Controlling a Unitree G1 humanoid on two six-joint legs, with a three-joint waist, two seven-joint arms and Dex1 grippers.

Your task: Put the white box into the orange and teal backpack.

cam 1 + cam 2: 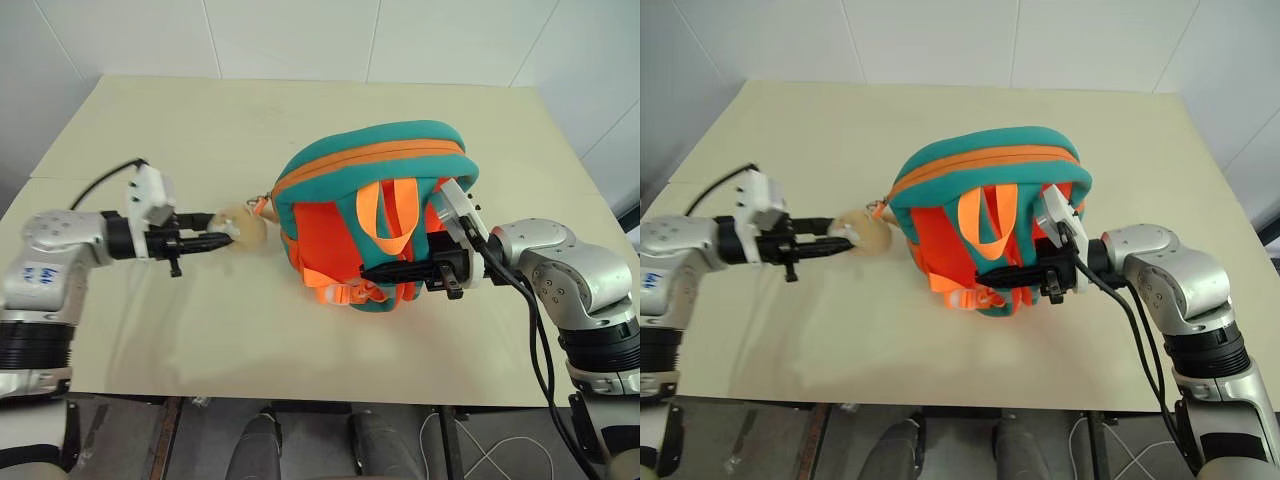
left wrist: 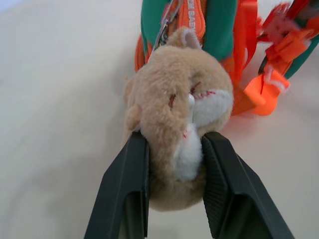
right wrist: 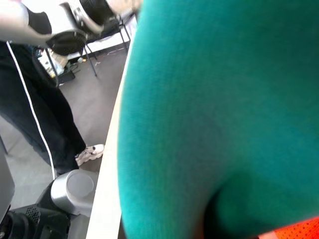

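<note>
I had the orange and teal backpack (image 1: 375, 215) standing near the middle of the desk (image 1: 200, 130), its strap side and its orange webbing loop toward me. The beige plush charm (image 2: 179, 124) hung off its left side on a short clip. My left pincer (image 1: 215, 240) had closed on that charm, one black finger (image 2: 124, 194) pressed into each flank of the plush (the wrist view left no doubt). My right pincer (image 1: 385, 271) reached in from the right along the near face of the pack, low among the teal straps; its fingers sat shut together against the fabric, though I could not tell whether they pinched a strap. In the right wrist view, teal cloth lay close against the lens, and a person's dark trouser leg (image 3: 35, 114) stood on the floor past the desk edge.
</note>
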